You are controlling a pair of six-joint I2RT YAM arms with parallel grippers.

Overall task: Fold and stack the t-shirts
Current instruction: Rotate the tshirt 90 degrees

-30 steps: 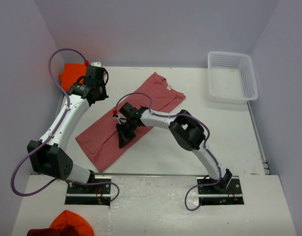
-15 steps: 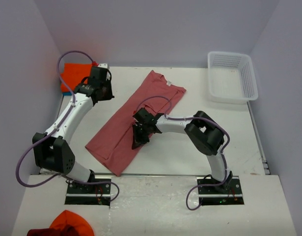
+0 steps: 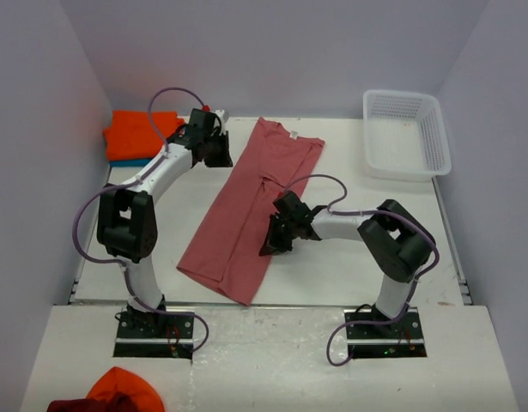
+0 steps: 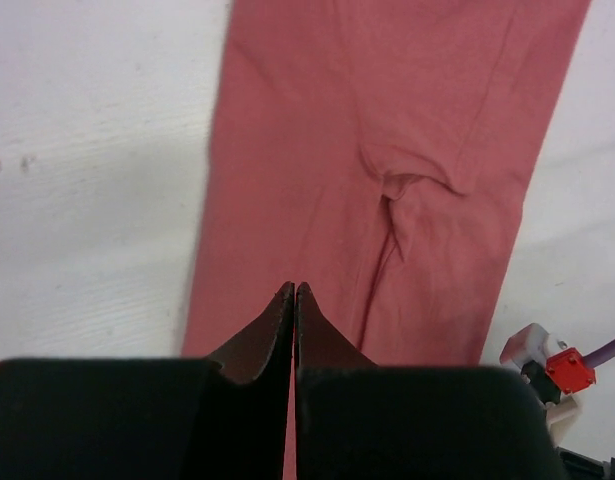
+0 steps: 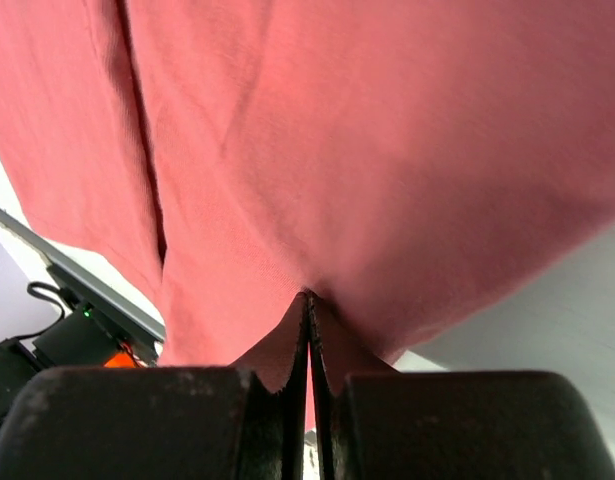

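A salmon-red t-shirt (image 3: 238,215), folded into a long strip with a small white tag at its collar, lies slanted across the middle of the table. My left gripper (image 3: 219,153) is shut at the strip's upper left edge; in the left wrist view its closed tips (image 4: 294,290) sit over the cloth (image 4: 387,100) with nothing seen between them. My right gripper (image 3: 270,243) is at the strip's lower right edge, shut on the cloth, which puckers at its tips (image 5: 309,297). A folded orange t-shirt (image 3: 135,133) lies on a teal-blue one (image 3: 130,160) at the back left.
A white lattice basket (image 3: 399,93) stands at the back right corner. Orange cloth (image 3: 122,386) and a dark red piece (image 3: 75,405) lie on the near ledge at the bottom left, off the table. Grey walls close in the table on three sides.
The right gripper has swept right, swinging the shirt's lower end from a flat diagonal to nearly lengthwise. The left gripper has moved right from beside the orange shirt to the salmon shirt's upper edge.
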